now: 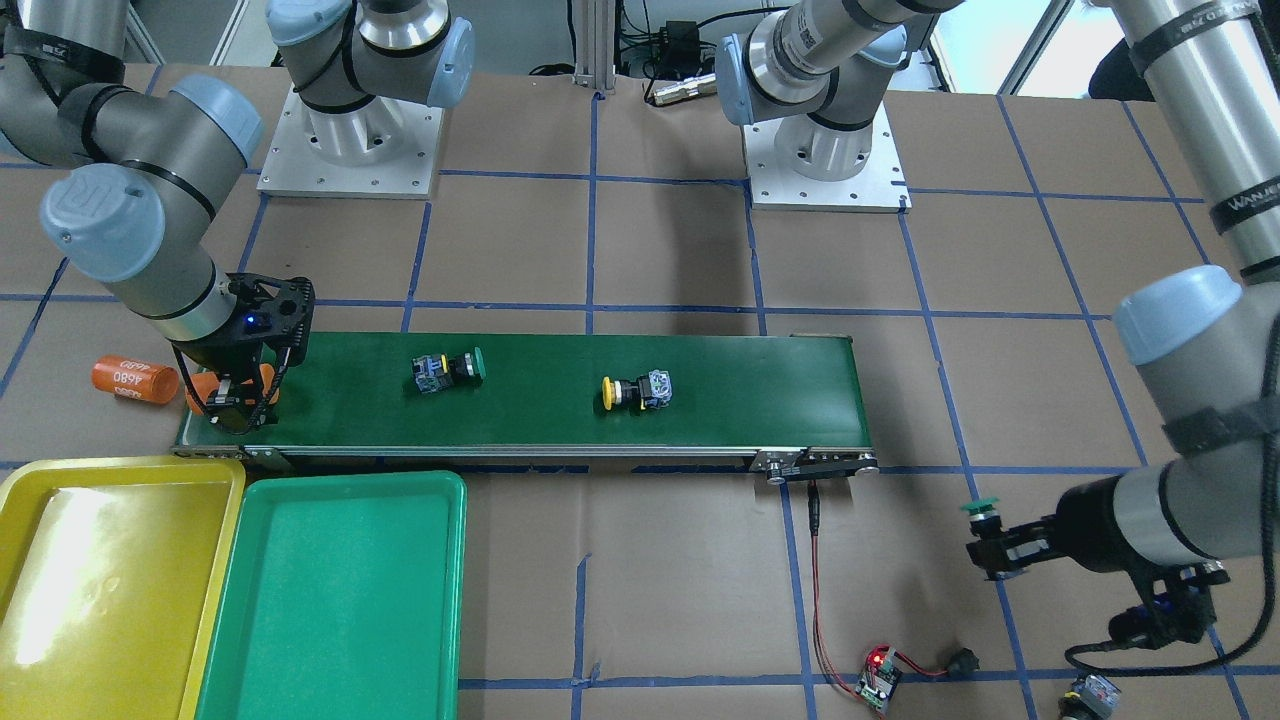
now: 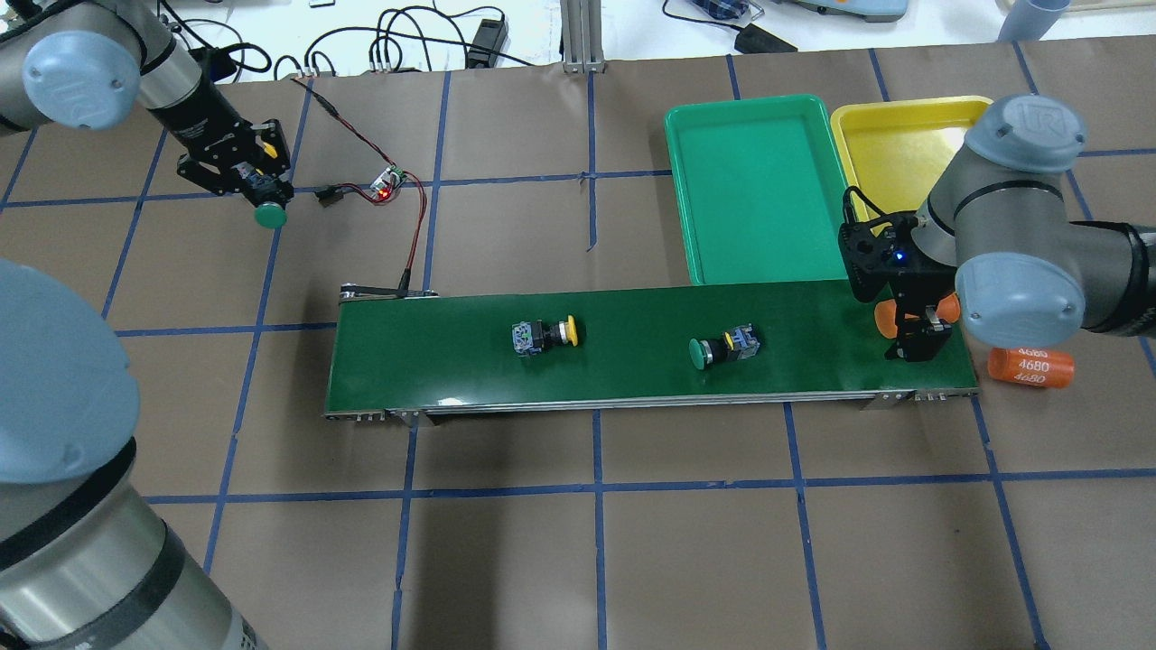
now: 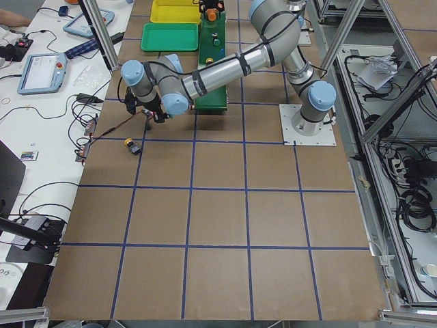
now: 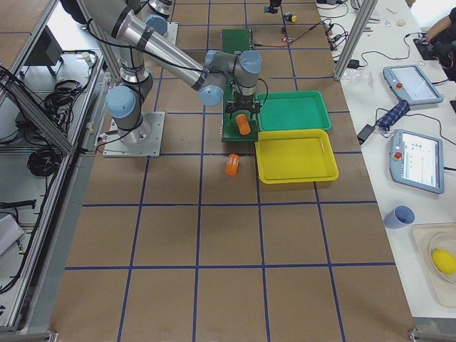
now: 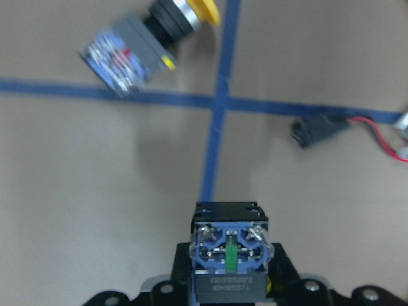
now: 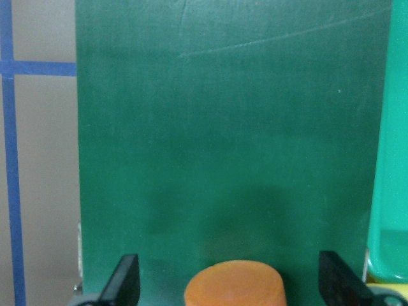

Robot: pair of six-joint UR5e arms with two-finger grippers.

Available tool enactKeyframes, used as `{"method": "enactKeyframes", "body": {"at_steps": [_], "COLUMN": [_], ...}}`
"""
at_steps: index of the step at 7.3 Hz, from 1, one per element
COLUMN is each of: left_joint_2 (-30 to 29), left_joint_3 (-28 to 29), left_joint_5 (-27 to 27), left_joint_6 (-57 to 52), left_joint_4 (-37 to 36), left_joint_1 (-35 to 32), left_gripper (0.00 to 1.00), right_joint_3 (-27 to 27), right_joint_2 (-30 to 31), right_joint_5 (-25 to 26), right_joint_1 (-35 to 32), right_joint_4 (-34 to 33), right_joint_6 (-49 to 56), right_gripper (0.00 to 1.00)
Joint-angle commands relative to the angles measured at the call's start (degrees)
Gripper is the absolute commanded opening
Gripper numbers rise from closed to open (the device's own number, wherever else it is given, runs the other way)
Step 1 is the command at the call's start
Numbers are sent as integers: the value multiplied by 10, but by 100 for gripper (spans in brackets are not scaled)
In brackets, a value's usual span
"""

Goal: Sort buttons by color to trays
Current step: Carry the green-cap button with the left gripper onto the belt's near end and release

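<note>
Left gripper (image 2: 258,192), upper left of overhead view, is clamped on a green-capped button (image 2: 269,215) by its grey-blue block. The cap sticks out past the fingertips, toward the frame bottom. Wrist cam shows only the block's terminal face end-on w/ a green centre strip, cap hidden. Same cam shows a yellow button (image 5: 150,38) at upper left, lying on the table (image 5: 95,191), cap toward upper right; overhead view doesn't show it.

On the conveyor belt (image 2: 632,379): yellow-cap button (image 2: 546,334) left of centre, long axis along belt, cap to frame right. A green-cap button (image 2: 722,348) is right of centre, cap to frame left.

Right gripper (image 2: 918,343) is at the belt's right end, fingers (image 6: 125,280) spread wide, w/ an orange cylinder (image 6: 234,284) between them, not touching.

Upper right, the green tray (image 2: 759,181) and yellow tray (image 2: 903,135) sit side by side.
</note>
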State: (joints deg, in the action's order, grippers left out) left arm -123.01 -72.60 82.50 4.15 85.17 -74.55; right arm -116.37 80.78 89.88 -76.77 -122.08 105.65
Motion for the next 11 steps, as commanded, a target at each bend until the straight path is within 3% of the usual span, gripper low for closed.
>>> {"method": "enactKeyframes", "body": {"at_steps": [1,3,5,7,8,11], "left_joint_2": [60,124,154,157,151,151], "left_joint_3": [-56,-177,-234,-261,-264,-263], "left_joint_5": [0,-9,-9,-9,-9,-7], "left_joint_6": [165,237,236,237,243,375], "left_joint_4": [37,28,26,6,3,-10], "left_joint_1": [-66,-84,-108,-112,-112,-126], "left_gripper": [0,0,0,1,15,25], "right_joint_3": [0,0,0,-1,-2,-2], "right_joint_2": [1,0,0,1,0,1], "right_joint_5": [-1,-1,-1,-1,-1,2], "right_joint_1": [0,0,0,0,0,0], "right_joint_4": [0,0,0,0,0,0], "right_joint_6": [-1,0,0,0,1,1], "right_gripper": [100,100,100,100,100,100]}}
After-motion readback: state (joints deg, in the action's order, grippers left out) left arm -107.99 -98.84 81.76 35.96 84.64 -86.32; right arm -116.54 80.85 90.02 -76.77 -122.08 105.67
